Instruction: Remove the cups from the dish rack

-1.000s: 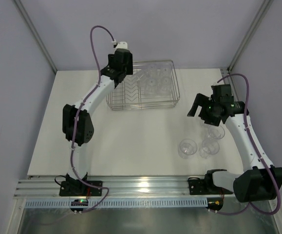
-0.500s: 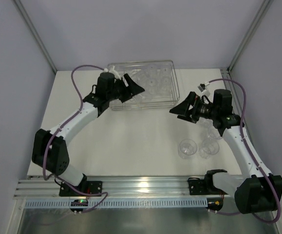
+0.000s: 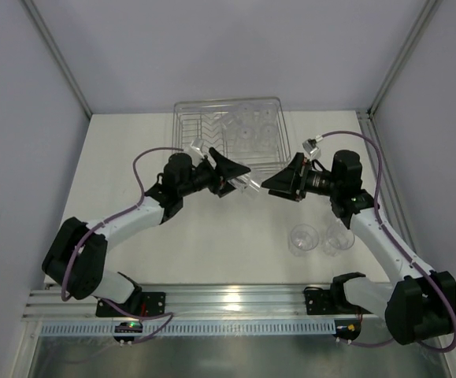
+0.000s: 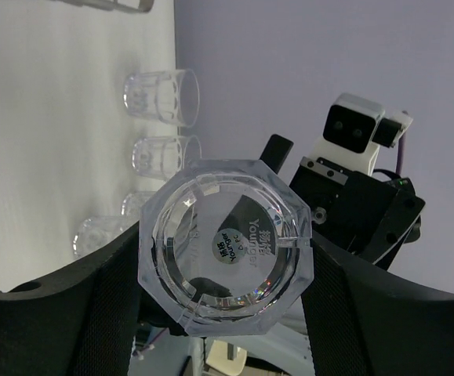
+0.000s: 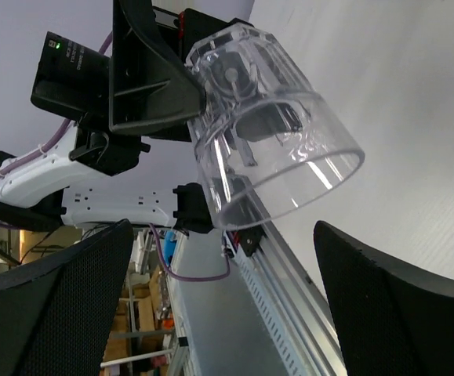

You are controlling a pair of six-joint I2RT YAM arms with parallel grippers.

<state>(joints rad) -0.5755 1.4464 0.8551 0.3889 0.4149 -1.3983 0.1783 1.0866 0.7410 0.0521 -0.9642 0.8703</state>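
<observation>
My left gripper (image 3: 234,175) is shut on a clear cup (image 3: 248,183) and holds it sideways in the air over the table's middle, rim towards the right arm. In the left wrist view the cup's octagonal base (image 4: 225,247) fills the gap between my fingers (image 4: 62,313). My right gripper (image 3: 276,183) is open and empty, facing the cup's rim from close by. In the right wrist view the cup (image 5: 270,125) hangs just beyond my open fingers (image 5: 399,305). The wire dish rack (image 3: 228,101) stands at the back with several clear cups (image 3: 248,130) in it.
Four unloaded cups (image 3: 304,239) (image 3: 339,236) stand on the table at the right, under my right arm. The left wrist view shows several cups (image 4: 160,98) in a row there. Frame posts rise at both back corners.
My left arm has swung from the rack down to the table's middle, carrying a cup. My right gripper has moved left and turned to face it.
</observation>
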